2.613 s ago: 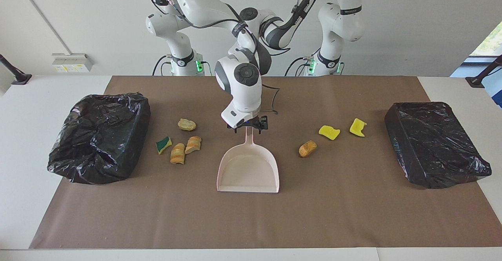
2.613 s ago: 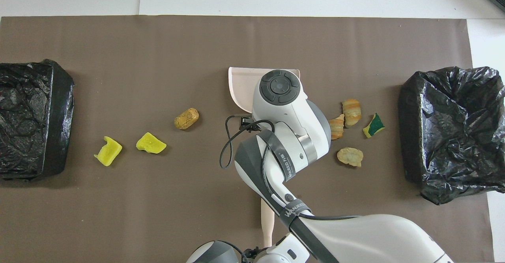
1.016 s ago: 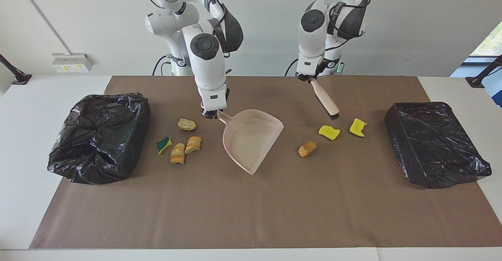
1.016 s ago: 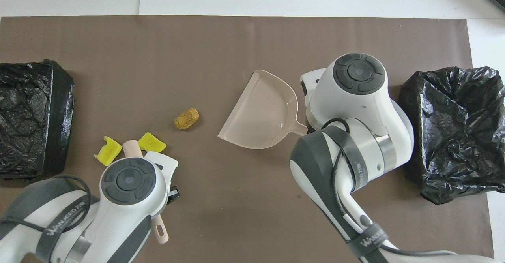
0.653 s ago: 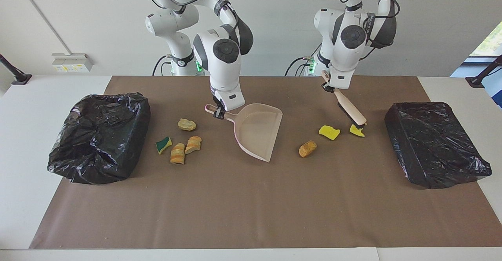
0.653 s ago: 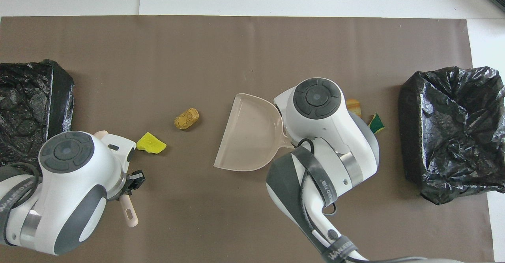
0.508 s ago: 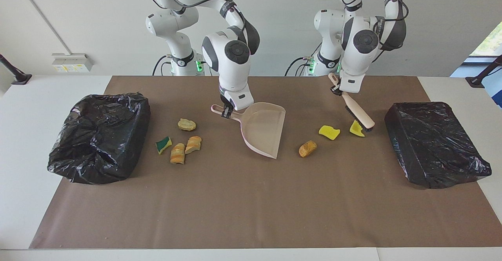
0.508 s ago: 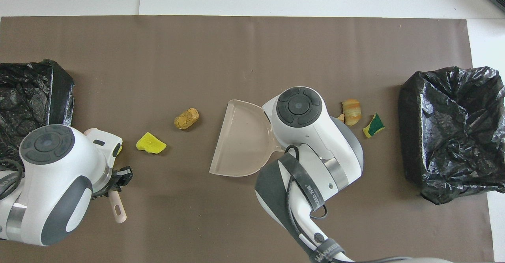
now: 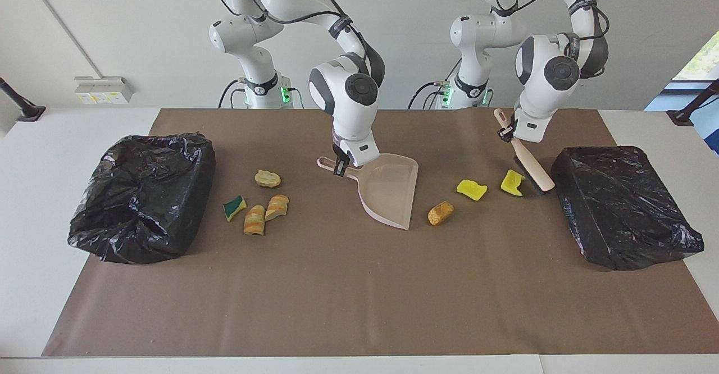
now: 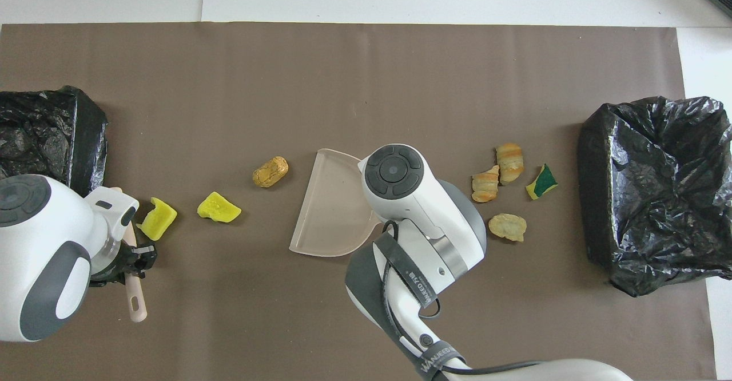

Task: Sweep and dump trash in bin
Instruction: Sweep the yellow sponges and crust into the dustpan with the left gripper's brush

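My right gripper is shut on the handle of the pink dustpan. The pan is tilted, handle end raised, and its open edge lies close beside a tan-brown chunk. In the overhead view the wrist hides that hand above the pan. My left gripper is shut on a brush. The bristles are down between a yellow scrap and the black bin at the left arm's end. A second yellow scrap lies between that scrap and the chunk.
An open black bin bag sits at the right arm's end. Beside it lie a green-and-yellow sponge piece, two bread-like chunks and another chunk. A brown mat covers the table.
The right gripper has turned the dustpan so that its open edge faces the brown chunk. The left gripper has moved the brush past the outer yellow scrap, toward the bin.
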Controlling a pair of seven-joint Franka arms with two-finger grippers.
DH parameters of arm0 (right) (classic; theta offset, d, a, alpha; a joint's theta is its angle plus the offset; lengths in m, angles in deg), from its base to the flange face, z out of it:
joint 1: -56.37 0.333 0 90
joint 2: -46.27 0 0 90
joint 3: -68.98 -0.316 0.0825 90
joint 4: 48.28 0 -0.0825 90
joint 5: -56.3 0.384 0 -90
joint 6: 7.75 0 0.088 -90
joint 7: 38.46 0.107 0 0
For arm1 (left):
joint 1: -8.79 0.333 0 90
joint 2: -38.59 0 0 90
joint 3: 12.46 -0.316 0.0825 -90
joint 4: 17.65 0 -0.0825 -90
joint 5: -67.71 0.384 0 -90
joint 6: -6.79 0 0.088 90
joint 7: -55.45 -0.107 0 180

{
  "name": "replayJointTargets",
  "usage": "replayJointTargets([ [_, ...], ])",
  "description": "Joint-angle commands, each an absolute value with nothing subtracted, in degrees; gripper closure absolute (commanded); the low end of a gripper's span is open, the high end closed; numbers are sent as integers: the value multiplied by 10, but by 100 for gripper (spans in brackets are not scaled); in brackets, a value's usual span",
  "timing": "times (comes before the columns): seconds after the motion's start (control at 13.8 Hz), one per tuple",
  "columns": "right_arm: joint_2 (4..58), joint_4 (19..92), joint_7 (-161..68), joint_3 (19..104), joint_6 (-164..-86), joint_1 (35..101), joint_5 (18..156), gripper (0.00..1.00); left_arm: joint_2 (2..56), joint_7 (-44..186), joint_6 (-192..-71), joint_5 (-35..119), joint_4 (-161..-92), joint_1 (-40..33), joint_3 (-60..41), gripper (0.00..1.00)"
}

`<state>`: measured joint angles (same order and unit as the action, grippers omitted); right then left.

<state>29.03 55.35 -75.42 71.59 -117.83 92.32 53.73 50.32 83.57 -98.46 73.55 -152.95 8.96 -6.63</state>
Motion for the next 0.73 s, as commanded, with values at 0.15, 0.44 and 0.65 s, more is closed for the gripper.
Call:
replayJointTargets([
  [0.15, 297, 567, -707, 713, -1186, 929, 538, 100, 493, 828, -1048, 747, -1561, 86, -57, 100],
  [0.44, 298, 568, -705, 713, -1186, 929, 538, 100, 443, 825, -1114, 739, -1542, 40, -54, 100],
  [0.65, 297, 568, -705, 713, -1186, 929, 538, 100, 419, 806, -1155, 723, -1535, -1, -53, 100],
])
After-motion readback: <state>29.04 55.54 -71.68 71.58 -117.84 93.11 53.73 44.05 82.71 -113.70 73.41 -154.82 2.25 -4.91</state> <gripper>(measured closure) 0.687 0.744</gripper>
